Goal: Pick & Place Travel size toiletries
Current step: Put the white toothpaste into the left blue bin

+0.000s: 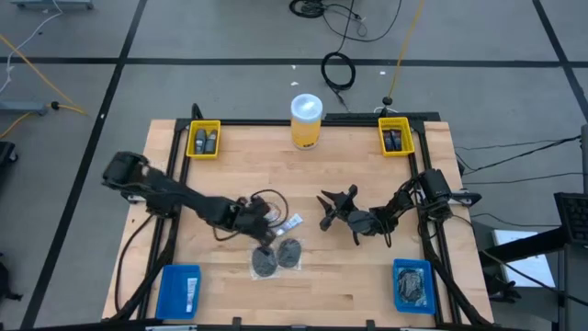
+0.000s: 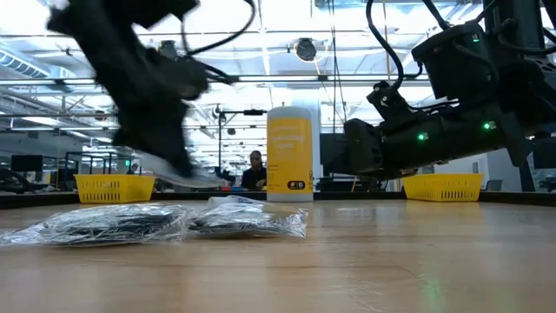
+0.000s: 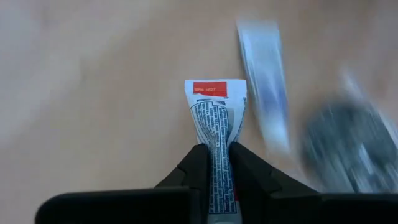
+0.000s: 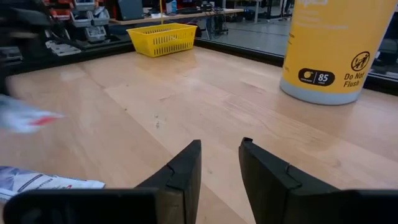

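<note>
My left gripper (image 1: 266, 228) is shut on a slim white tube (image 3: 214, 118) with printed text and a red block at its flat end, just above the table's middle. A second white tube (image 3: 264, 93) lies flat on the wood beside it and also shows in the high view (image 1: 292, 222). Two grey mesh discs in clear wrappers (image 1: 265, 262) (image 1: 290, 253) lie flat just nearer, and show in the low view too (image 2: 104, 222) (image 2: 248, 217). My right gripper (image 4: 221, 165) is open and empty right of centre, above the table (image 1: 323, 211). My left gripper pinches the white tube's body (image 3: 216, 155) between its two fingers, with the flat crimped end bearing the red block (image 3: 211, 90) sticking out past the fingertips. The fingers lie along the tube. In the low view the tube (image 2: 187, 178) hangs clear of the table.
A large yellow jar with a white lid (image 1: 306, 119) stands at the far edge. Yellow bins (image 1: 203, 140) (image 1: 395, 136) holding dark containers sit at the far corners. Blue bins (image 1: 179, 290) (image 1: 413, 285) sit at the near corners. Bare wood lies between the grippers and the jar.
</note>
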### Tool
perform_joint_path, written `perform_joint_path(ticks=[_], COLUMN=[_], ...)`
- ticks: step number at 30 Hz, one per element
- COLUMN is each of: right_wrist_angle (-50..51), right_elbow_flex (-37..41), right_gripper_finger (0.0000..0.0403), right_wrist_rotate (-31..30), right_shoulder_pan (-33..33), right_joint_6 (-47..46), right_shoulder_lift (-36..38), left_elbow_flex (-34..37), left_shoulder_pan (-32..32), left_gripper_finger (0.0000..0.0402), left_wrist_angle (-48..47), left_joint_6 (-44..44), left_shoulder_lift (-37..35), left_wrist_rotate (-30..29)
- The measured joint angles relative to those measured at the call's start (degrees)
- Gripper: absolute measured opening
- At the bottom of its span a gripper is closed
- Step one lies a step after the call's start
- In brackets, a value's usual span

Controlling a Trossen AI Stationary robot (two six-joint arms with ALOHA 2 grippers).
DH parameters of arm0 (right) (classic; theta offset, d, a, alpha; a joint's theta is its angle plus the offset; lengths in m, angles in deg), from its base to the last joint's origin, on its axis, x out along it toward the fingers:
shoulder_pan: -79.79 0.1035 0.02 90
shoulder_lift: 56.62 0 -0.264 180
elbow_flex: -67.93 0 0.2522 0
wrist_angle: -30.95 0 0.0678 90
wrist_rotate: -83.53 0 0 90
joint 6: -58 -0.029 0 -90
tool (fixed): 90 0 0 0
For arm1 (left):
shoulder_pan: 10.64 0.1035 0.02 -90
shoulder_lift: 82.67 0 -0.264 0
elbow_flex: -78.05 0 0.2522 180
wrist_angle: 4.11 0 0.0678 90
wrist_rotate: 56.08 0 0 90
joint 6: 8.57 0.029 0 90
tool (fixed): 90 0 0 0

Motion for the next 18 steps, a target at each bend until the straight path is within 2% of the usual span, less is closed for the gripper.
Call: perform_joint_path(ticks=[3,7,12,18], right_wrist_angle=[0.0,0.0,0.0,0.4], right_elbow_flex=[0.0,0.0,-0.5,-1.7], right_gripper_finger=[0.01,0.01,0.01,0.01], right_wrist_rotate=[0.1,1.1,1.4,1.5], right_shoulder_pan=[0.0,0.0,-0.1,-0.1], right_joint_6=[-0.4,-0.6,-0.6,-0.6], right_shoulder_lift=[0.0,0.0,0.0,0.0], left_elbow_flex=[0.0,0.0,0.0,0.0], left_shoulder_pan=[-3.0,-9.9,-21.8,-35.6], left_gripper_finger=[0.0049,0.005,0.005,0.0051], left_wrist_angle=[-7.9,-15.9,-17.8,-13.9], left_joint_6=[-5.1,-17.6,-41.4,-73.5], left_shoulder_lift=[-5.6,-12.0,-16.1,-17.3], left_wrist_rotate=[9.3,18.4,27.6,36.8])
